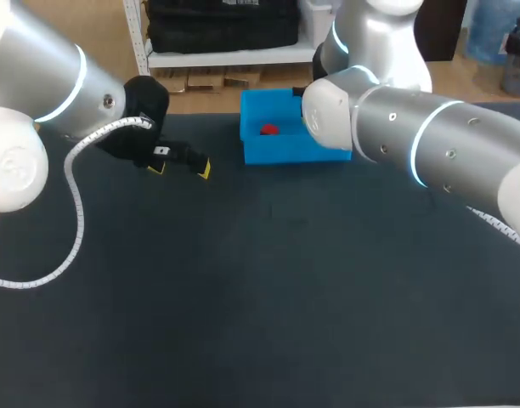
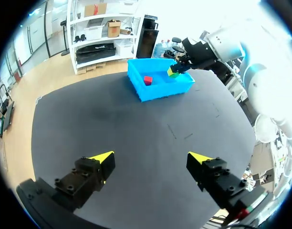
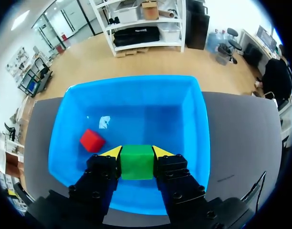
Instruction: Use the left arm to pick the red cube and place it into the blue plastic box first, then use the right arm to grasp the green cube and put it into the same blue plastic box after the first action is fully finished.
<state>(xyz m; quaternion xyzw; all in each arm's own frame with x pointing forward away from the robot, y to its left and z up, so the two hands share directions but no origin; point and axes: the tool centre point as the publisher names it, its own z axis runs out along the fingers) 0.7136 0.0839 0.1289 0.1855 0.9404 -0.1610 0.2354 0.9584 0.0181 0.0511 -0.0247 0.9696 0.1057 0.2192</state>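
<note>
The blue plastic box [image 3: 136, 82] holds the red cube [image 3: 92, 140]; over it, the right gripper [image 3: 136, 152] clamps the green cube [image 3: 136, 164]. The left gripper [image 2: 151, 157] stands wide open, well apart.

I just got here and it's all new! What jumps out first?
The bright blue box at the far edge of the table, with the red cube inside. The right gripper holds the green cube over it. The left gripper hangs open over the table.
</note>
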